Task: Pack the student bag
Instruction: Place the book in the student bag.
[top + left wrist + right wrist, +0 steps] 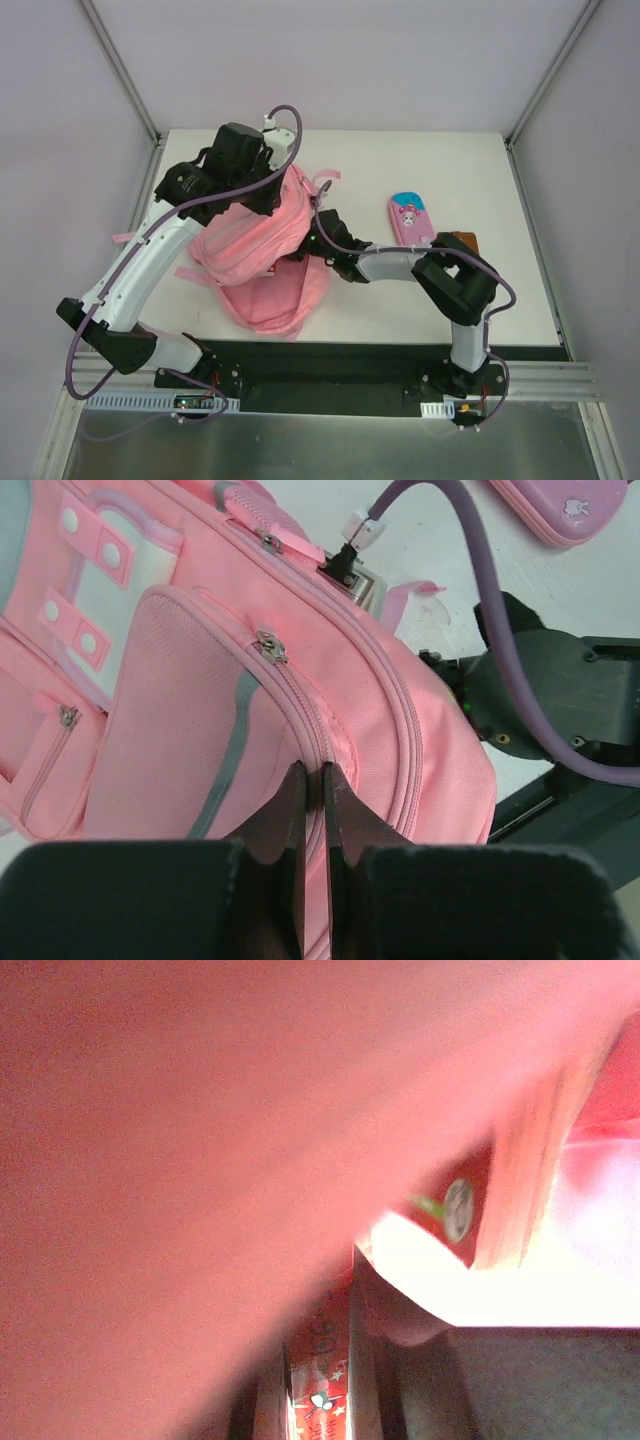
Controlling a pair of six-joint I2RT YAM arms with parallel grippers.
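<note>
Top view first: the student bag (262, 255) lies on the tabletop (500, 180), left of centre, with its long axis running roughly 12 to 6 o'clock. The left end effector (272, 198) sits on the bag's 12 o'clock end. The right arm (400, 265) comes in from the 3 o'clock side, and the right end effector (318, 230) disappears into the pink fabric there. That's the relation we'd say the next move turns on: the mouth faces 6 o'clock, side-on to the right arm. A small pink pencil case (411, 218) sits out past 3 o'clock, well apart from the bag and nearer the right arm.

Left wrist view: the fingers (290, 810) are pressed together, pinching a fold of the bag right at the zip seam (300, 710). Our guess is that it's holding the opening up.

Right wrist view: we're basically inside the bag, with blurry pink fabric filling most of the frame. A red book (455, 1210) with pale page edges stands at about 2 o'clock. A thin red printed strip (320, 1360) runs down at 6 o'clock between dark shapes. The right end effector is pinching it.
</note>
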